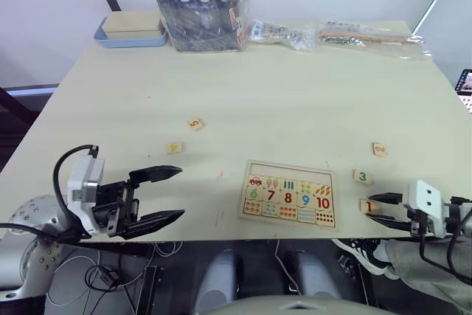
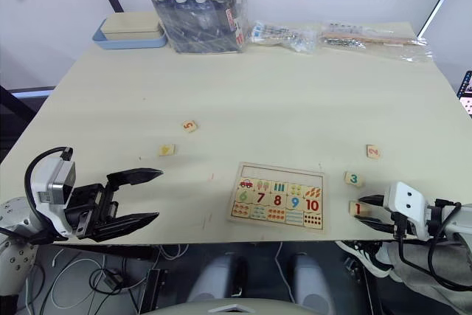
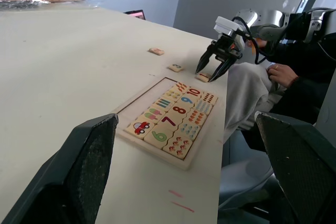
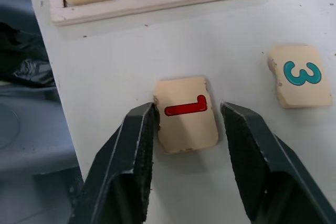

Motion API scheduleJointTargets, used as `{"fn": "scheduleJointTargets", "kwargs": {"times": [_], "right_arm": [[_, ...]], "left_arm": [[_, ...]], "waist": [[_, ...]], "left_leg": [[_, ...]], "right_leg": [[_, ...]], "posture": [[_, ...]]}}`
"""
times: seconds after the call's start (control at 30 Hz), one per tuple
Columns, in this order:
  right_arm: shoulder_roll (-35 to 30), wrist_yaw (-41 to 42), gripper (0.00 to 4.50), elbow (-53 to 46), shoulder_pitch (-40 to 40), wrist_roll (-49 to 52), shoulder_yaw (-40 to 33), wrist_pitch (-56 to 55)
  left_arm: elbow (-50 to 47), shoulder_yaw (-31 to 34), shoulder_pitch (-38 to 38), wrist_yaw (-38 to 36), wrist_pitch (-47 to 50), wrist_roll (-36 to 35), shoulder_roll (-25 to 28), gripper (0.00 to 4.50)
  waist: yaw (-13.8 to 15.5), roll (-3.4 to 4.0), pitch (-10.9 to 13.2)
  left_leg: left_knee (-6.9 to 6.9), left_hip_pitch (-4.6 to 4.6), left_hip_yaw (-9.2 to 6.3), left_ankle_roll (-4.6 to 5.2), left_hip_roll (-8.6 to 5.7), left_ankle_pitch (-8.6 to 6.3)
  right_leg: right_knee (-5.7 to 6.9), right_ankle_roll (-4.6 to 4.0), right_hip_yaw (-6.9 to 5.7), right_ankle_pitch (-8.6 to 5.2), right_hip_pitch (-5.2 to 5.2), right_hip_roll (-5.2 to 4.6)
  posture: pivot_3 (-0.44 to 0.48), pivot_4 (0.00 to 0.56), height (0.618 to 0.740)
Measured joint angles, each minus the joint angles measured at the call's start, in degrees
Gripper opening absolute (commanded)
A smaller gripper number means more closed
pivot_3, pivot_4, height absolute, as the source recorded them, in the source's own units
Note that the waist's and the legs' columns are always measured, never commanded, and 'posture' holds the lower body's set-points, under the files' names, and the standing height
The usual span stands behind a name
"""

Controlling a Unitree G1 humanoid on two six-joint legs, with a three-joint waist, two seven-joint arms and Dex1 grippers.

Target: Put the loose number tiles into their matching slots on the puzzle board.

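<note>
My right end effector [image 4: 186, 121] sits open around the 1 tile [image 4: 186, 113] near the counter [image 1: 295, 101] edge, one finger touching it, the other just off. The 3 tile [image 4: 301, 76] lies close by, puzzle board [image 1: 289, 193] beside them. Left end effector [image 1: 169, 195] hangs open, holding nothing.

pale table [image 1: 295, 86] bears puzzle board [image 1: 289, 194], tiles [image 1: 195, 124].

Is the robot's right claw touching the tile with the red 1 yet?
Cannot tell. In the right wrist view the right gripper straddles the 1 tile: one finger looks against its edge, the other shows a thin gap. It is open, not clamped.
</note>
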Motion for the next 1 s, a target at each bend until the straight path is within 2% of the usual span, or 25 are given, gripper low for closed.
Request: {"fn": "scheduleJointTargets", "kwargs": {"times": [0.9,1.0], "right_arm": [[0.5,1.7,2.10,5.0,1.1,2.6,0.0,-4.7],[0.5,2.2,1.22,5.7,1.0,2.7,0.2,-4.8]], "left_arm": [[3.7,-0.1,0.2,-4.0,-2.8,2.0,-0.2,4.50],[3.7,-0.1,0.1,-4.0,-2.8,2.1,-0.2,4.50]], "waist": [[0.1,-0.06,0.0],[0.1,-0.09,-0.1]], "left_leg": [[0.01,0.00,-0.01,0.00,0.00,0.00],[0.01,0.01,-0.01,0.00,0.00,0.00]], "right_leg": [[0.00,0.00,0.00,0.00,0.02,-0.01],[0.00,0.00,0.00,0.00,0.02,-0.01]], "posture": [[0.000,0.150,0.740],[0.000,0.150,0.740]]}}
